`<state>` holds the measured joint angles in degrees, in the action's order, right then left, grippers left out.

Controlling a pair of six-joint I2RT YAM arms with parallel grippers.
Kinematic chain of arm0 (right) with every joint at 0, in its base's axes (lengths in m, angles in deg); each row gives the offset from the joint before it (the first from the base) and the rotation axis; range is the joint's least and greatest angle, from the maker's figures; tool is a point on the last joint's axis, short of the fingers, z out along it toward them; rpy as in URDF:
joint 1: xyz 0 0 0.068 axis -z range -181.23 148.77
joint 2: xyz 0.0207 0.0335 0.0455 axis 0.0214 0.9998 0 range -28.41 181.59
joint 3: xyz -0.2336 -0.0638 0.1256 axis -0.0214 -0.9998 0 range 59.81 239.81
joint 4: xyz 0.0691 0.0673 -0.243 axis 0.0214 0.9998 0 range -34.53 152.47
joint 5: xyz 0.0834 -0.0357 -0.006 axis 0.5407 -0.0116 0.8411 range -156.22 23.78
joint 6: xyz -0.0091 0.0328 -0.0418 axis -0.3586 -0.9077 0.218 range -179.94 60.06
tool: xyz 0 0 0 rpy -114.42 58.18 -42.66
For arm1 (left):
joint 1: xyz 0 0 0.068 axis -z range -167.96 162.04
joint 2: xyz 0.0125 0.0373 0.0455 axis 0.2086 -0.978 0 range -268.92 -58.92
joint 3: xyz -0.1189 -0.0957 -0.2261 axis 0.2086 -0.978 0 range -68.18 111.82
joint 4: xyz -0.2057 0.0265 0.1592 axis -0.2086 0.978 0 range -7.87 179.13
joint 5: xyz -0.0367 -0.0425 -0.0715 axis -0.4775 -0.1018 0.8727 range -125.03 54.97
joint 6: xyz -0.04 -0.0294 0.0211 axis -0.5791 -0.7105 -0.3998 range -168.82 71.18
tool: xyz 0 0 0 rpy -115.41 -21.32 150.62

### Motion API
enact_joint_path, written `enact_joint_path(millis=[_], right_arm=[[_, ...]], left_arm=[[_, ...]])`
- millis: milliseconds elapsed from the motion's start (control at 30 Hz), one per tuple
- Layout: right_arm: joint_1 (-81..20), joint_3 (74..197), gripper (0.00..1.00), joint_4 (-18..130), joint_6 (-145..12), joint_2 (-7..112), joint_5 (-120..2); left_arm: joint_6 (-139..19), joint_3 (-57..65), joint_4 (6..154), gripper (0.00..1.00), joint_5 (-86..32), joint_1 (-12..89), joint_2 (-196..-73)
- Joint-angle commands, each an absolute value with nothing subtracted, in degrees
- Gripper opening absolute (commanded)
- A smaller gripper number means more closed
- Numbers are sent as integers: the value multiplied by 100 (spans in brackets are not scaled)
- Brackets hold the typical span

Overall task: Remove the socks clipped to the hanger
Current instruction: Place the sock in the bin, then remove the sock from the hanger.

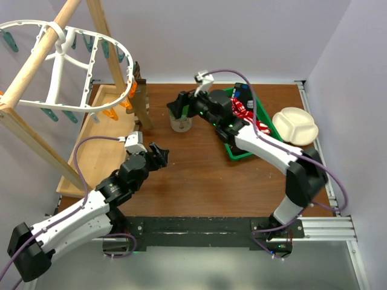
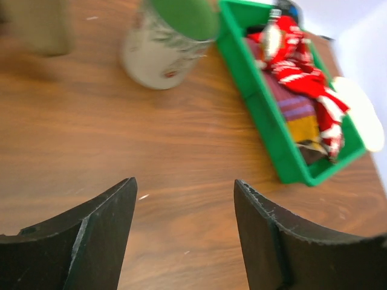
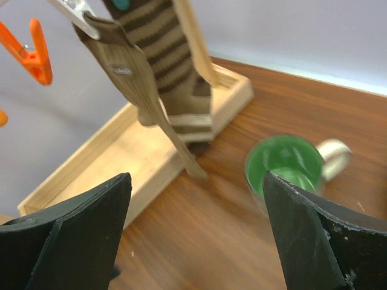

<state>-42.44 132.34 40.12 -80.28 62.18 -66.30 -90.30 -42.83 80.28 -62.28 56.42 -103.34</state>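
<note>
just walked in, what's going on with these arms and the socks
Two arms are emptying a white hanger. Some socks already lie in the green bin. Brown socks still hang clipped; the open right end effector faces them. The left end effector hovers open and empty over the table.

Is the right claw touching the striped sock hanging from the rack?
Apart. The right wrist view shows the right gripper open and short of the striped sock, with bare table between them.
</note>
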Motion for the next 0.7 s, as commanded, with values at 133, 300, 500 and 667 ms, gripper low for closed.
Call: enact_joint_path(millis=[133,300,500,667], right_arm=[[-4219,14996,90,2682,-7761,8232,-4752],[-4219,15973,88,2551,-7910,9296,-4417],[-4236,16826,85,2331,-8244,10175,-4100],[-4385,17344,84,2330,-8297,10536,-4091]], left_arm=[[-10566,-3735,11318,73,-7607,5555,-9978],[-10859,-3451,12115,73,-7801,5528,-10111],[-10920,-3531,12159,73,-7722,5484,-9952],[-10920,-3522,12177,73,-7739,5475,-9882]])
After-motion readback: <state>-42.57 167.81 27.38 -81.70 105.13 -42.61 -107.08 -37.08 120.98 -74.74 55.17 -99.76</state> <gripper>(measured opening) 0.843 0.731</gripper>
